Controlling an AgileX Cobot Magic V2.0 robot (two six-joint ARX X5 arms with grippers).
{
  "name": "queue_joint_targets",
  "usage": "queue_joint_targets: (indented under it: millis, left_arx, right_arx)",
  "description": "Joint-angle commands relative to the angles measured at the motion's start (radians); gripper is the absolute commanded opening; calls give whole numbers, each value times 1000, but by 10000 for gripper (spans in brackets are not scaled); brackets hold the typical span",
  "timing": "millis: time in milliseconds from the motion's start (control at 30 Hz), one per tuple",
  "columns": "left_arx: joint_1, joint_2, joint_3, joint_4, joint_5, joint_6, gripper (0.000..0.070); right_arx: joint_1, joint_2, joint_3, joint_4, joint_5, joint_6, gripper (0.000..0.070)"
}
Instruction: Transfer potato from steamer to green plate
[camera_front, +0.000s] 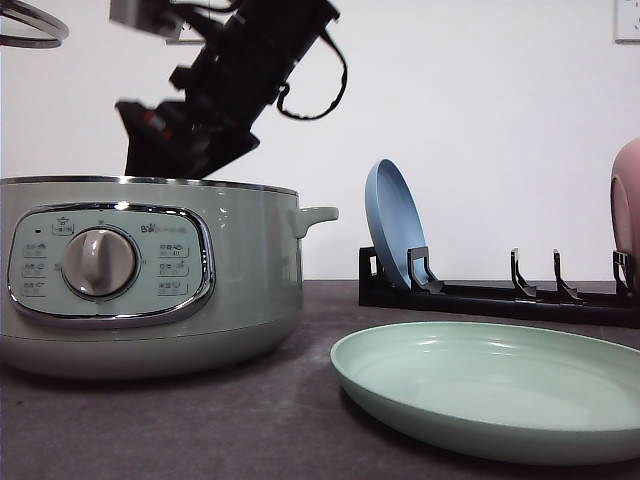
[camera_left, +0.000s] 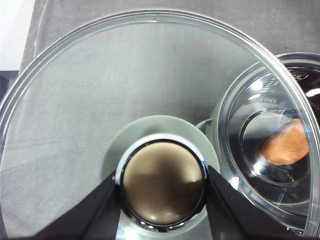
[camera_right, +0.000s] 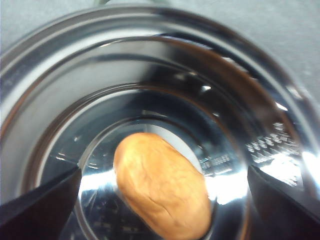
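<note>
The step in hand was the reach into the steamer (camera_front: 150, 280) for the potato (camera_right: 162, 187), which lay on the shiny floor of the pot, directly below the right gripper (camera_right: 162, 200) and between its two spread fingers. That gripper was wide open and held nothing, its fingertips (camera_right: 40, 200) apart from the potato on either side. The left gripper (camera_left: 162, 200) was closed on the knob (camera_left: 162, 185) of the glass lid (camera_left: 150, 75), holding the lid up and off to the side of the pot. Judging from this, the next move called for the right gripper to lower and close across the potato's narrow width, then lift clear of the rim and carry it over to the green plate (camera_front: 500, 390) on the bench (camera_front: 200, 420).
</note>
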Motion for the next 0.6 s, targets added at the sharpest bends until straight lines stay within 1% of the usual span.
queue_joint_targets:
  millis: [0,133,267,433,567]
  left_arx:
    - [2,-3,42,38,-6,-2,1]
    - [2,-3,42,38,-5,-3,0]
    - [2,-3,42,37,-5,-6,0]
    - [2,-3,42,34,-5,-6,0]
    - [2,-3,42,35,-5,-7,0]
  right_arx:
    - [12,30,25,9,4,-22,692]
    - [11,48,25,20,6,-25,691]
    - [9,63,25,43,10,-27,658]
    - [1,85,25,62,28,-38,653]
    - [-8,98,25,65,28,-48,618]
